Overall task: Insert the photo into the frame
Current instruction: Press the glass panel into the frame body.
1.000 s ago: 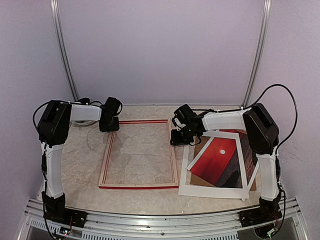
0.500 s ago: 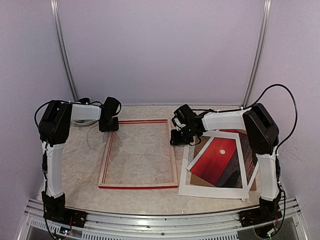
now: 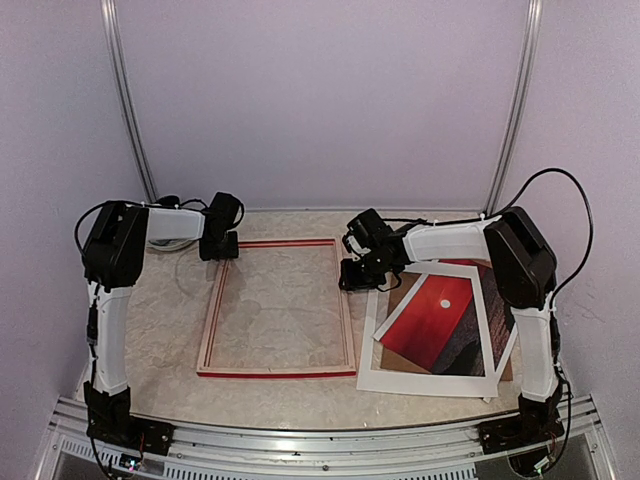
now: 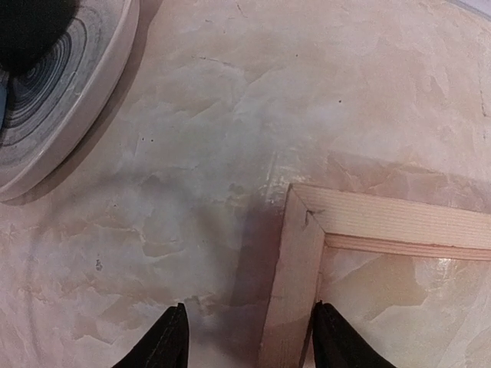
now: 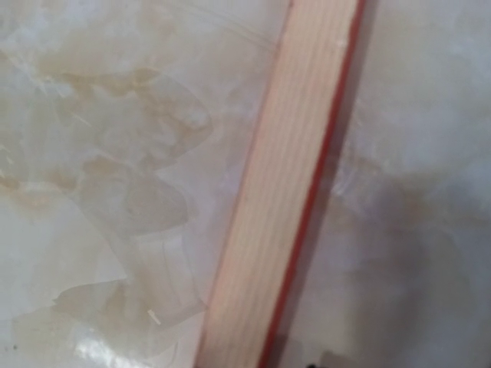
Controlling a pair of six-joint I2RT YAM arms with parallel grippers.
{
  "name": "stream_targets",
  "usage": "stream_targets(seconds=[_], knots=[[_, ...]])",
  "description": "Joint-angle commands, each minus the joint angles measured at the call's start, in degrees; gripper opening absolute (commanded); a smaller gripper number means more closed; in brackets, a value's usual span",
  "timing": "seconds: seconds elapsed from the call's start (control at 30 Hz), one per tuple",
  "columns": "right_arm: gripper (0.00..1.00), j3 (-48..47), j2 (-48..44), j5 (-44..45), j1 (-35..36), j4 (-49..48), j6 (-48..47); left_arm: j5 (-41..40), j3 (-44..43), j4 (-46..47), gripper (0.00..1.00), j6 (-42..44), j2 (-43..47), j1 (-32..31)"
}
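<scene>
The frame lies flat on the table left of centre, pale wood up with red showing along its edges. My left gripper is at its far left corner. In the left wrist view that gripper is open, and its fingers straddle the left rail of the frame without pinching it. My right gripper sits low over the frame's right rail; its fingers are almost out of its wrist view. The photo, a red sky with a white sun, lies tilted at the right.
The photo rests on a brown backing board and under a white mat border at the right. A round pale object with a dark ringed inside lies just left of the frame's far corner. The back wall is close behind.
My left gripper's jaws have opened wider and the left arm has shifted slightly toward the back. The right arm, frame and photo have stayed put.
</scene>
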State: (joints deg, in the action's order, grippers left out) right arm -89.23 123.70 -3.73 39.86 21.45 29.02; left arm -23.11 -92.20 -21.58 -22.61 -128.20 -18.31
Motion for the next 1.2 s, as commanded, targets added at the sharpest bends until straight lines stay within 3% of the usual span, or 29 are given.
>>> stream_targets(seconds=[0.0, 0.13, 1.17], knots=[[0.33, -0.42, 2.14, 0.32, 0.58, 1.21, 0.07, 0.67, -0.37, -4.69, 0.58, 1.46, -2.73, 0.98], [0.33, -0.40, 1.99, 0.22, 0.54, 1.10, 0.14, 1.92, 1.49, -6.50, 0.62, 2.16, -1.22, 1.62], [0.32, -1.71, 3.72, -0.04, 0.56, 1.66, 1.56, 11.27, 13.85, -16.23, 0.60, 1.50, 12.18, 0.72]])
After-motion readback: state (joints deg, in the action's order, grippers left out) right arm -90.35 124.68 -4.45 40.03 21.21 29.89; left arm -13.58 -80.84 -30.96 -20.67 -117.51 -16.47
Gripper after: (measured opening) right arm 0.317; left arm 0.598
